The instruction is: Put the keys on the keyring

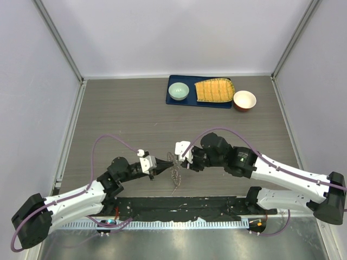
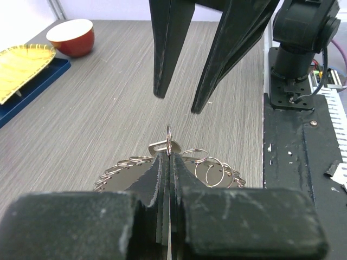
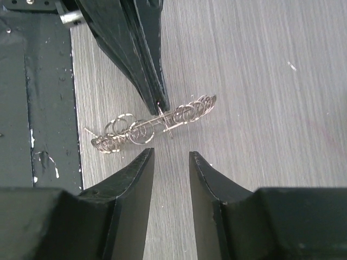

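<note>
My left gripper (image 2: 169, 154) is pressed together on the rim of the keyring (image 3: 135, 129), holding it on edge over the table (image 1: 124, 114), near the black mat (image 1: 179, 206) along the near edge. I can't tell whether the ring's lower side touches the wood. My right gripper (image 3: 171, 160) faces it tip to tip, fingers spread, close to the ring but apart from it. I can't tell the key from the fringe pieces.
</note>
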Action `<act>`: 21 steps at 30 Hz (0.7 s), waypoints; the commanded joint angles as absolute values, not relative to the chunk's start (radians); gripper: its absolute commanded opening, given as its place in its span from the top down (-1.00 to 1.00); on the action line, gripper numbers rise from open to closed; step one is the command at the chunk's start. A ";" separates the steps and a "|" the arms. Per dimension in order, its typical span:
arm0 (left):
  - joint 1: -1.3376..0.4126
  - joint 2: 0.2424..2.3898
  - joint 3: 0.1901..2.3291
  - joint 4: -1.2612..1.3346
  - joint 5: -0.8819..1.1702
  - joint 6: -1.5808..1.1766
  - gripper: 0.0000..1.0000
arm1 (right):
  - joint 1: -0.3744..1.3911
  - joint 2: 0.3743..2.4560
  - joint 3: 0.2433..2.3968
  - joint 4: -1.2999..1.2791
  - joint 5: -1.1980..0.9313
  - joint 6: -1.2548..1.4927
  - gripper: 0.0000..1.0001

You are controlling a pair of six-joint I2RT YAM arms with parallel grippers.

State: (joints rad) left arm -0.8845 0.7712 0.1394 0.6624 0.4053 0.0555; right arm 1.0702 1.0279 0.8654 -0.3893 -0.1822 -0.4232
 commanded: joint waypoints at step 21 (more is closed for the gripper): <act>-0.891 0.761 0.149 0.816 0.497 0.031 1.00 | 1.034 1.052 0.850 -0.293 -0.324 -0.449 0.62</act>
State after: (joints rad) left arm -0.8845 0.7708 0.1394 0.7109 0.4816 0.0330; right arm 1.0386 1.0481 0.8371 -0.3424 -0.2970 -0.4427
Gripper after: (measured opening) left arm 0.010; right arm 0.209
